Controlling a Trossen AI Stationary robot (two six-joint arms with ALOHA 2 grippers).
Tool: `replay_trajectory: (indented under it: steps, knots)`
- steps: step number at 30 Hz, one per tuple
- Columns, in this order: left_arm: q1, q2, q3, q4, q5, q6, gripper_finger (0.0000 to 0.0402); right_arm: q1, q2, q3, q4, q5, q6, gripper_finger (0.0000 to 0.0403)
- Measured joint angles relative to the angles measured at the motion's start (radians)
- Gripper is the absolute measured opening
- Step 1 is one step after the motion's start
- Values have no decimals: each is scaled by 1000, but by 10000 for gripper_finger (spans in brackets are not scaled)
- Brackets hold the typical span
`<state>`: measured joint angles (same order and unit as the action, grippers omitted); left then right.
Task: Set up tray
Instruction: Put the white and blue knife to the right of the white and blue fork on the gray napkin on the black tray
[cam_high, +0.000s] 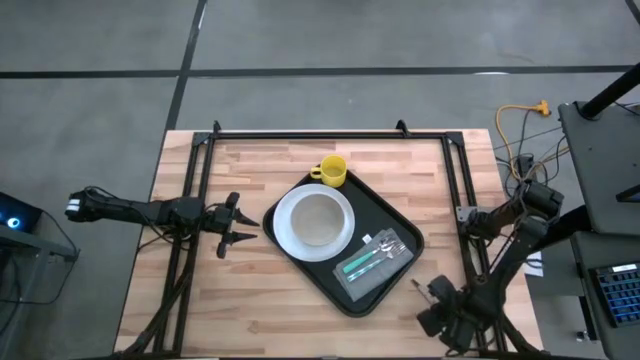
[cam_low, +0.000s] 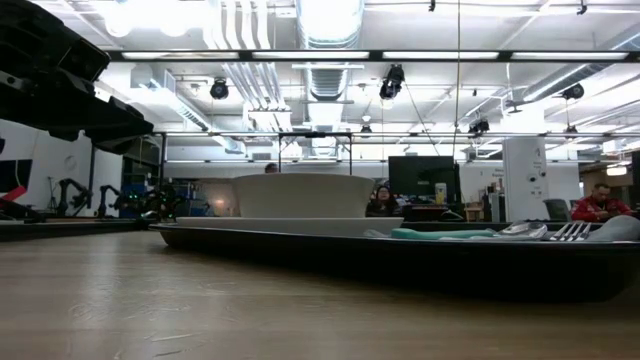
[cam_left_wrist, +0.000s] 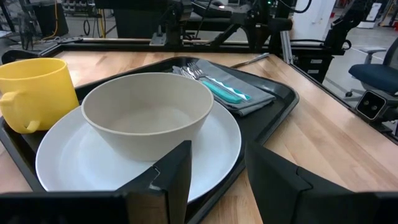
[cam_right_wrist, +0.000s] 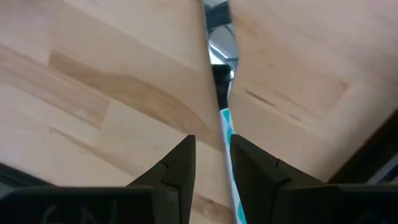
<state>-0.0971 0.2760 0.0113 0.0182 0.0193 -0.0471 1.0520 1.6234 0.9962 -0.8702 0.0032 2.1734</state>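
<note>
Reaching for a teal-handled knife (cam_right_wrist: 225, 93) with my right end effector (cam_right_wrist: 211, 155) over bare bench; tray (cam_high: 398, 228) already holds plate, bowl, mug, cutlery. Left end effector (cam_high: 228, 225) waits, spread.

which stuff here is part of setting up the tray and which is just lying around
Part of the job: tray, white plate, bowl, yellow mug, napkin with cutlery, teal-handled utensil under right gripper.
Just around: cables, left gripper waiting open.

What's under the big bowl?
The bowl sits on a round white plate, and the plate lies on the black tray. The plate's middle is hidden beneath the bowl.
</note>
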Motion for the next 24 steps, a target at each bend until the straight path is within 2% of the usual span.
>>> replay_trajectory:
  steps: [4,13,24]
  knots:
    - [0,0,0,0,0,0,136,15,5,-2,50,-8,-11,90]
    - [0,0,0,0,0,0,136,17,51,-6,71,-120,-49,76]
    - [0,0,0,0,0,0,136,17,96,-16,118,-126,-102,74]
